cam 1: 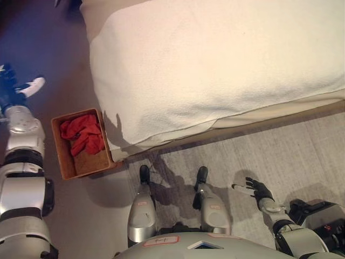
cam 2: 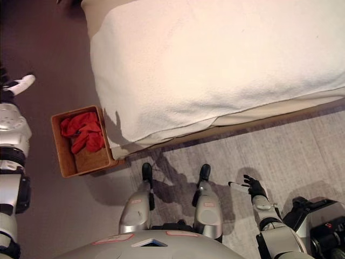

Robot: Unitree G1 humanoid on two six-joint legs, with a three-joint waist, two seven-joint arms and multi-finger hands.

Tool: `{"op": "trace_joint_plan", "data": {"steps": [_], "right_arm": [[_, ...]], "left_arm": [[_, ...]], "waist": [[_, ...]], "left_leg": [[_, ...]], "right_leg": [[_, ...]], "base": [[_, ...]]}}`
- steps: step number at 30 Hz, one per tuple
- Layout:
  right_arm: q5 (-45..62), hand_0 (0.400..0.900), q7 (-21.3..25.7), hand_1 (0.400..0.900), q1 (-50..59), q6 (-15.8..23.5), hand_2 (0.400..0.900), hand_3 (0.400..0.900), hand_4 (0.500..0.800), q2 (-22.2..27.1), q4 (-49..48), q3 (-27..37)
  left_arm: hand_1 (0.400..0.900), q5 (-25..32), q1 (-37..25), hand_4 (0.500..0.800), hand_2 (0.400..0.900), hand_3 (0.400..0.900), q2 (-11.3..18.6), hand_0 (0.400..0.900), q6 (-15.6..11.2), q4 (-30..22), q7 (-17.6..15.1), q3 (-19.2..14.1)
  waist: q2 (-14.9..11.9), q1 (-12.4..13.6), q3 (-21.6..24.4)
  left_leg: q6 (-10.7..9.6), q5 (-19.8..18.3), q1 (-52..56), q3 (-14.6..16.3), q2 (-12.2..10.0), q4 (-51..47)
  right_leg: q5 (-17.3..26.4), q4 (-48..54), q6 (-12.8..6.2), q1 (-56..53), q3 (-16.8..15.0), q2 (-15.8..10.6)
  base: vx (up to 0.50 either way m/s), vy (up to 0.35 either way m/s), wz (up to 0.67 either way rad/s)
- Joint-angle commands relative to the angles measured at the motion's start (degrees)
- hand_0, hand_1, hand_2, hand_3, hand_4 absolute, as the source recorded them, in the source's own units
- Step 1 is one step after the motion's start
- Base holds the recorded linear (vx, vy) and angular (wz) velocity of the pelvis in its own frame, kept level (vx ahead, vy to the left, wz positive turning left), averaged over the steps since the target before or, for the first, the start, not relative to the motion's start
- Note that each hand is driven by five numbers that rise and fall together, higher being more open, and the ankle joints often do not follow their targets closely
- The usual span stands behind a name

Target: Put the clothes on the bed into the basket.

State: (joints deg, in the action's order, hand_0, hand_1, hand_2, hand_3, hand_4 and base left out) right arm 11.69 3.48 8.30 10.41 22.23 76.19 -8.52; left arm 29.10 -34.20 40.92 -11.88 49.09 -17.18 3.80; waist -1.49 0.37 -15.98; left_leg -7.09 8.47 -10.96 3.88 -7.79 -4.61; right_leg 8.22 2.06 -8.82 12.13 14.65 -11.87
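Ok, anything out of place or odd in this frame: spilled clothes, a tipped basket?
Nothing stands out. The red clothes lie inside the basket, which sits upright on the floor beside the bed. No clothing shows on the bed or floor. Both hands, left and right, hold nothing.

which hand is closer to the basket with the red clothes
Left. The left hand hangs over the floor just up and left of the basket holding the red clothes; the right hand is far across, over the rug.

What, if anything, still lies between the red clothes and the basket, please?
Nothing visible does: the red clothes already lie inside the basket on the floor beside the bed, whose visible top shows no clothes.
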Motion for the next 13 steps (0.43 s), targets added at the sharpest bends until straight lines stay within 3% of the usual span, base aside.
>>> {"op": "trace_joint_plan", "data": {"steps": [1,5,8,13], "right_arm": [[0.9,0.900,2.1,0.900,0.0,0.0,0.900,0.900,0.800,1.8,0.0,1.0],[-0.3,0.900,2.6,0.900,0.6,-0.5,0.900,0.900,0.800,2.0,-0.2,1.0],[-1.0,0.900,3.1,0.900,1.1,-0.6,0.900,0.900,0.800,1.7,-0.4,0.9],[-2.1,0.900,3.7,0.900,3.1,-1.1,0.900,0.900,0.800,1.0,1.1,0.4]], "left_arm": [[0.900,11.6,-0.7,0.800,0.900,0.900,-5.4,0.900,-8.1,-12.4,4.9,3.0],[0.900,13.9,1.3,0.800,0.900,0.900,-10.6,0.900,-7.3,-17.0,7.1,6.2],[0.900,10.8,1.0,0.800,0.900,0.900,-13.0,0.900,-7.2,-17.5,6.1,8.0],[0.900,7.9,4.9,0.800,0.900,0.900,-15.8,0.900,-7.2,-19.0,7.8,8.8]], "waist": [[-1.6,-0.7,-0.2],[-1.7,-1.3,0.3],[-1.9,-1.8,0.9],[-1.9,-1.8,1.9]], "left_leg": [[-2.2,-7.2,8.2,1.6,-1.5,1.9],[-2.0,-7.7,9.5,2.2,-1.4,1.4],[-2.0,-7.9,10.5,2.7,-1.6,1.0],[-1.9,-8.9,12.1,3.9,-1.5,1.2]], "right_leg": [[7.2,0.6,-4.48,2.1,-1.5,-4.3],[7.1,0.4,-4.44,2.0,-2.1,-3.9],[7.0,0.5,-4.32,1.8,-2.5,-3.7],[7.1,0.9,-4.10,1.2,-3.5,-3.0]], "base": [[0.01,0.012,-0.12],[0.02,0.010,-0.14],[0.03,0.010,-0.15],[0.03,0.004,-0.18]]}}
